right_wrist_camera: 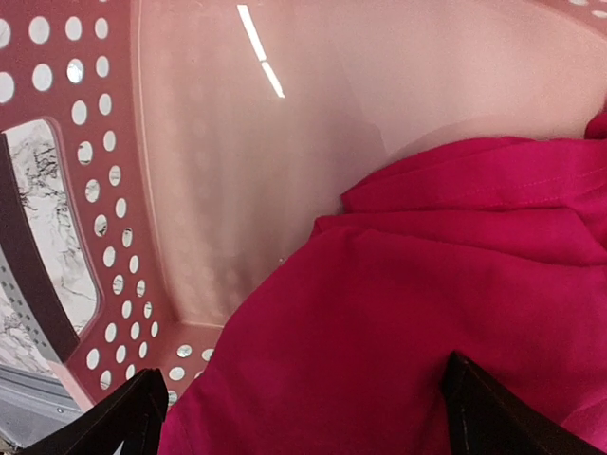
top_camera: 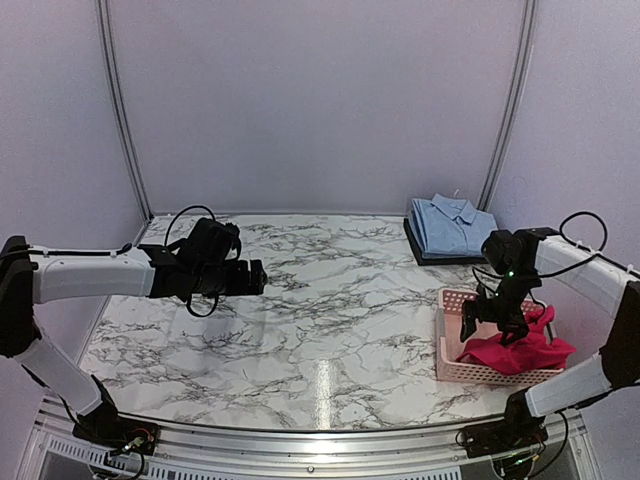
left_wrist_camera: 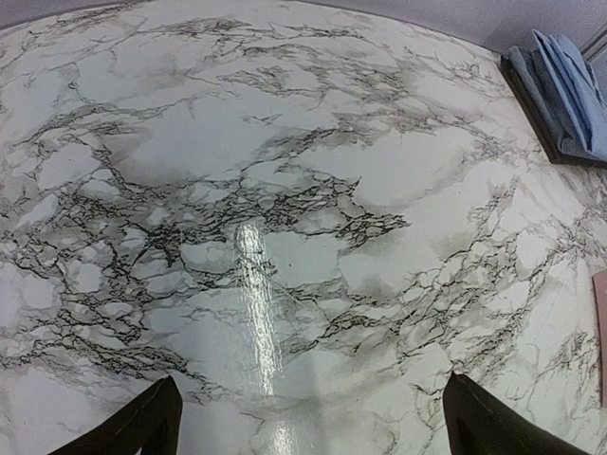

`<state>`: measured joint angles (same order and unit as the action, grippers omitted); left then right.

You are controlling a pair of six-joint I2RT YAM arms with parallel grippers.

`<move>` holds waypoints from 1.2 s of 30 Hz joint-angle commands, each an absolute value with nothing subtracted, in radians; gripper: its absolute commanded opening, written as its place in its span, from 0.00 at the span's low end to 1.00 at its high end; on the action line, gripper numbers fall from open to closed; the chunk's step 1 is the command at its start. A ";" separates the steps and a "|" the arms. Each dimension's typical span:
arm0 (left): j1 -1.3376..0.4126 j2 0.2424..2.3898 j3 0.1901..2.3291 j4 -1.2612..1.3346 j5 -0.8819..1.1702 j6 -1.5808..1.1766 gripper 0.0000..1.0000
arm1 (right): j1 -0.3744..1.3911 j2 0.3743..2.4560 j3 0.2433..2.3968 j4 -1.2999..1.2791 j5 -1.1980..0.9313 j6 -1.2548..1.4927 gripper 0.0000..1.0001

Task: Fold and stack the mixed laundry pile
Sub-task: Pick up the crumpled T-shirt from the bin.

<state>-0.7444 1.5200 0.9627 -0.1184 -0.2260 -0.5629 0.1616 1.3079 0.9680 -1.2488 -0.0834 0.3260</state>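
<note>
The magenta-red garment (top_camera: pixel 520 350) lies crumpled in the pink basket (top_camera: pixel 448 300) at the right front and spills over its right rim. It fills the lower right of the right wrist view (right_wrist_camera: pixel 427 313). My right gripper (top_camera: pixel 492 328) hangs open inside the basket, just above the garment, fingers wide apart (right_wrist_camera: pixel 305 422). The light blue collared shirt (top_camera: pixel 450 224) lies folded on the dark tray (top_camera: pixel 412 246) at the back right; it also shows in the left wrist view (left_wrist_camera: pixel 569 90). My left gripper (top_camera: pixel 252 277) is open and empty above the bare table (left_wrist_camera: pixel 305 422).
The marble table (top_camera: pixel 320 300) spreads between the arms. The basket's perforated wall (right_wrist_camera: pixel 95 171) and smooth floor show left of the garment. Curtain walls stand behind and at both sides. A metal rail runs along the near edge.
</note>
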 commanded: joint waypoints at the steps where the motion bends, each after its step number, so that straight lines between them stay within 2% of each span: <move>1: -0.749 1.553 1.012 -0.111 -0.262 -0.582 0.99 | 0.186 1.372 0.981 -1.225 -0.049 0.311 0.95; 3: -0.749 1.564 1.022 -0.110 -0.271 -0.586 0.99 | 0.186 1.404 0.972 -1.200 -0.035 0.317 0.89; 4: -0.749 1.571 1.029 -0.111 -0.274 -0.586 0.99 | 0.186 1.418 0.960 -1.181 -0.034 0.316 0.83; 7: -0.749 1.582 1.042 -0.111 -0.287 -0.582 0.99 | 0.186 1.467 0.938 -1.137 -0.053 0.312 0.47; 9: -0.749 1.581 1.047 -0.113 -0.296 -0.576 0.99 | 0.184 1.484 0.946 -1.135 -0.053 0.311 0.29; 11: -0.746 1.575 1.048 -0.115 -0.305 -0.570 0.99 | 0.182 1.477 0.968 -1.140 -0.054 0.311 0.05; 12: -0.747 1.572 1.047 -0.117 -0.309 -0.568 0.99 | 0.178 1.473 0.993 -1.147 -0.051 0.313 0.00; 15: -0.746 1.567 1.043 -0.117 -0.315 -0.565 0.99 | 0.172 1.455 1.114 -1.157 -0.040 0.310 0.00; 24: -0.743 1.574 1.060 -0.130 -0.321 -0.556 0.99 | 0.174 1.508 1.663 -1.248 -0.015 0.275 0.00; 32: -0.701 1.547 1.077 -0.144 -0.295 -0.589 0.99 | 0.172 1.569 2.255 -1.311 -0.071 0.242 0.00; 36: -0.675 1.529 1.085 -0.148 -0.276 -0.587 0.99 | 0.173 1.555 2.386 -1.191 -0.210 0.264 0.00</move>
